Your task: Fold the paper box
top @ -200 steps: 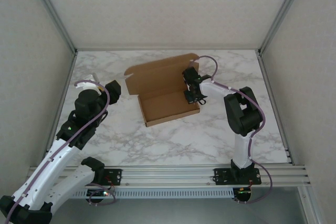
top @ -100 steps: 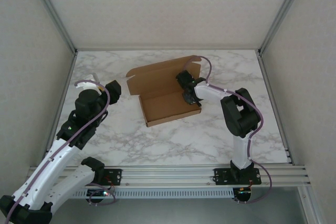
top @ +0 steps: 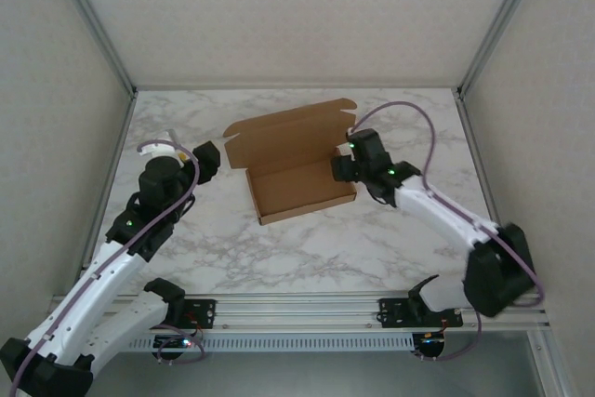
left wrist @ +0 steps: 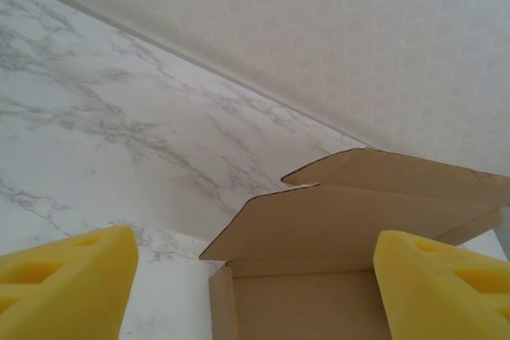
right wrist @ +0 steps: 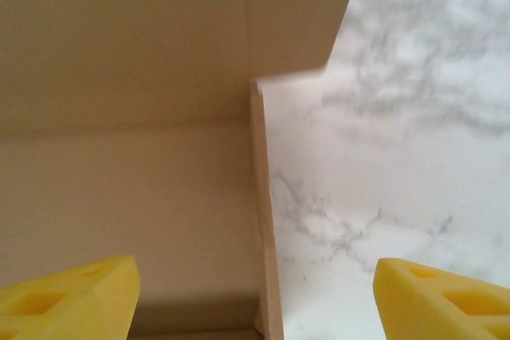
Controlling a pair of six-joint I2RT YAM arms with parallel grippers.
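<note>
The box (top: pixel 296 174) sits mid-table (top: pixel 307 239), a little toward 12 o'clock, already formed into a shallow tray with its lid (top: pixel 284 132) open and leaning back from the 12 o'clock edge. The main change is at the box's 3 o'clock side. A second ago the right claw (top: pixel 339 169) was pressed together at the side wall (right wrist: pixel 263 220), with its arm arched high over it. Now the claw has lifted and the arm has swung out toward 4 o'clock. Its claw is spread wide, one finger (right wrist: pixel 68 292) over the tray floor and the other over the marble, with the wall between them and untouched. That reads as a finished pinch: the wall stands upright by itself, so the crease seems to have held. The left claw (top: pixel 209 157) waits just off the box's 9 o'clock corner, also spread and holding nothing, and it has barely moved apart from opening a little more. What likely remains is tucking any loose flaps and bringing the lid down toward 6 o'clock to close the box.
</note>
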